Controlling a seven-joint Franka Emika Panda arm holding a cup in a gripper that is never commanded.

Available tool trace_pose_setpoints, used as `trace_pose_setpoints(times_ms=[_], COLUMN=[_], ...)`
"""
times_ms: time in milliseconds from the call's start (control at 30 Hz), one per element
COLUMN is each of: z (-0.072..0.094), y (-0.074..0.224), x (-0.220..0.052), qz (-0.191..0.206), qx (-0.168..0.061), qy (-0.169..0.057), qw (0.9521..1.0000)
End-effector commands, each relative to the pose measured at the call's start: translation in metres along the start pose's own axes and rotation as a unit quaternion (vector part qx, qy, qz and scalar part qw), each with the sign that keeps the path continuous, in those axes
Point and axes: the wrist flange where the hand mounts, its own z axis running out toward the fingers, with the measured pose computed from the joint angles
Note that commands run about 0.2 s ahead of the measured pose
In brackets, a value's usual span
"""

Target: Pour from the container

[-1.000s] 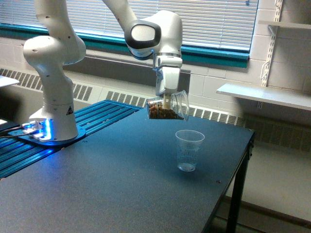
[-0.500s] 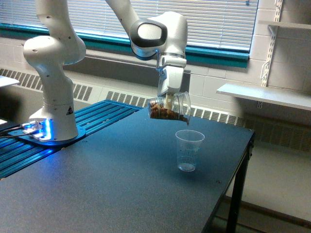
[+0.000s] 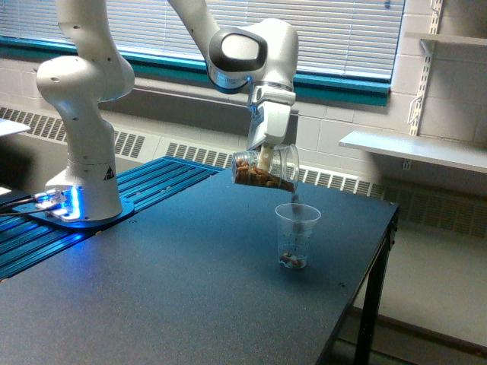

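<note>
Low at centre frame, the slimmer cup (image 3: 296, 236) on the table (image 3: 152, 304) has caught its first brown bits, while just above it the gripper (image 3: 265, 158) clamps the tilted container (image 3: 264, 172), most contents unpoured.

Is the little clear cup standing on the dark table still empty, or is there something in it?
Not empty. The slim clear plastic cup stands upright, with a small heap of brown bits on its bottom.

Soft daylight through the window blinds (image 3: 327, 30); blue glow at the robot base (image 3: 65, 204); slightly blurry overall.
</note>
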Motion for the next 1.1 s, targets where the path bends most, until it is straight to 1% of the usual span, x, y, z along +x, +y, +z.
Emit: trace_pose_setpoints(times_ms=[33, 600, 900, 1100], z=[-0.005, -0.012, -0.018, -0.018], y=[-0.005, -0.011, -0.013, -0.014], x=[0.003, 0.006, 0.009, 0.009], qz=[-0.014, -0.041, -0.058, -0.064], qx=[-0.01, -0.029, -0.044, -0.047], qy=[0.004, 0.005, 0.006, 0.004], qw=[0.9999, 0.9987, 0.9973, 0.9968])
